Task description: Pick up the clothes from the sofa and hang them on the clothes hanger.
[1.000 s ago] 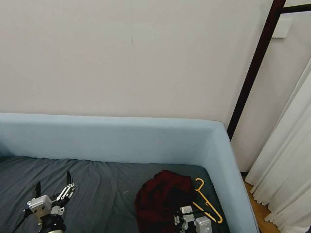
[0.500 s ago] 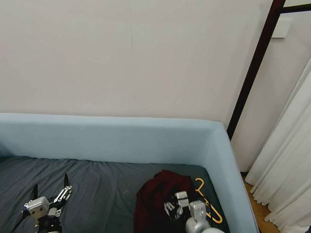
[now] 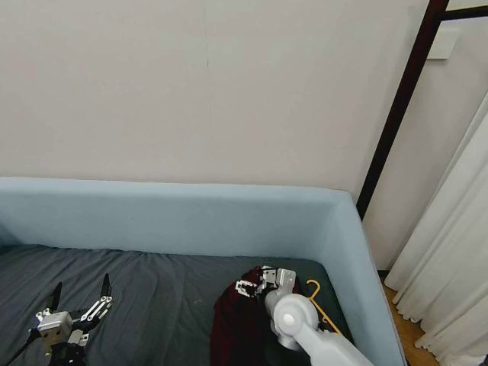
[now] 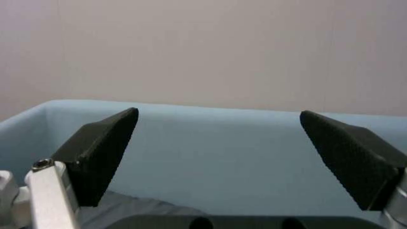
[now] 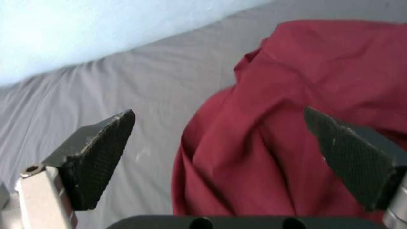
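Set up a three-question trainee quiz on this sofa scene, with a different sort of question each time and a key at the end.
1. True or false: the right gripper is shut on the dark red garment.
2. What lies on the grey seat beside the garment, on the robot's right?
A. a yellow hanger
B. a folded towel
C. a pair of shoes
3. Fill in: the left gripper is over the grey seat, away from the garment, with its fingers ____.

Key
1. False: its fingers are spread wide, over the garment.
2. A
3. open
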Available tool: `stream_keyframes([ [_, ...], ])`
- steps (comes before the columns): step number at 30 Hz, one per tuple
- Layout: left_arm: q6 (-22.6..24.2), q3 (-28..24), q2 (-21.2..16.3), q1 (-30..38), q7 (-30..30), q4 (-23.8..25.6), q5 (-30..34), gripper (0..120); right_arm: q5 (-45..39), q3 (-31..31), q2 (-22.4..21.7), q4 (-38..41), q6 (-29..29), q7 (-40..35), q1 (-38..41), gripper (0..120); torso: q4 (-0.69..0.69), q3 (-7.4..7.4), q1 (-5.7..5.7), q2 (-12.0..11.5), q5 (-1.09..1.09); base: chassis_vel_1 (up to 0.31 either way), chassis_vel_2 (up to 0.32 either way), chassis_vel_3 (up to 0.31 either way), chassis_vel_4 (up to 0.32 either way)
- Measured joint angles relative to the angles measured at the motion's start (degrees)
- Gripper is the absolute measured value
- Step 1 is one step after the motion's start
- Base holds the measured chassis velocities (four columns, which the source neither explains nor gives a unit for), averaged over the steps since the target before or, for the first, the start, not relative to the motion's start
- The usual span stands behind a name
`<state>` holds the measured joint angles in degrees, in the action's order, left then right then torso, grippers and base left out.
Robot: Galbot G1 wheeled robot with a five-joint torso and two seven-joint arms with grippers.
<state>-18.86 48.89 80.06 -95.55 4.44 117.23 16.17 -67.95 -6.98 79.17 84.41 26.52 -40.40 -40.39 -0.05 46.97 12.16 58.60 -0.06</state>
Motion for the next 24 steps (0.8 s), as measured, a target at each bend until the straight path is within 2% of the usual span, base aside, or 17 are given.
stream_keyframes([
  [1, 0.0, 0.38, -0.05, -0.12, 0.05, 0.0, -0.08, 100, 0.37, 1.41, 2.17, -3.31, -0.15, 0.33, 1.09, 100, 0.0, 0.0, 0.0, 0.0, 0.0, 0.0, 0.0, 0.0, 0.0],
  [2, 0.0, 0.38, -0.05, -0.12, 0.05, 0.0, -0.08, 100, 0.37, 1.41, 2.17, -3.31, -0.15, 0.33, 1.09, 100, 0.0, 0.0, 0.0, 0.0, 0.0, 0.0, 0.0, 0.0, 0.0],
  [5, -0.05, 1.25, -0.03, -0.58, 0.32, 0.23, -0.13, 100, 1.31, 4.56, 6.06, -9.59, 0.19, 0.92, 3.18, 100, -0.01, 0.0, 0.0, 0.0, 0.0, 0.0, 0.0, 0.0, 0.0],
  [9, -0.22, 1.92, 0.01, -0.74, 0.52, 0.6, -0.13, 100, 2.73, 6.91, 8.18, -13.81, 0.78, 0.99, 4.11, 100, -0.02, -0.01, 0.0, 0.0, 0.0, 0.0, 0.0, 0.0, 0.0],
  [20, -0.24, 1.71, 0.35, -0.38, 0.78, 0.95, -0.6, 100, 11.1, 6.6, 9.54, -19.71, 0.66, 5.88, 3.22, 100, -0.01, -0.01, 0.0, 0.0, 0.02, 0.0, 0.0, 0.0, 0.0],
  [24, -0.25, 1.73, 0.35, -0.39, 1.15, 1.02, -0.63, 100, 12.85, 6.15, 9.24, -20.07, 0.51, 6.77, 2.84, 90, -0.02, -0.01, 0.0, 0.0, 0.02, 0.0, 0.0, 0.0, 0.0],
])
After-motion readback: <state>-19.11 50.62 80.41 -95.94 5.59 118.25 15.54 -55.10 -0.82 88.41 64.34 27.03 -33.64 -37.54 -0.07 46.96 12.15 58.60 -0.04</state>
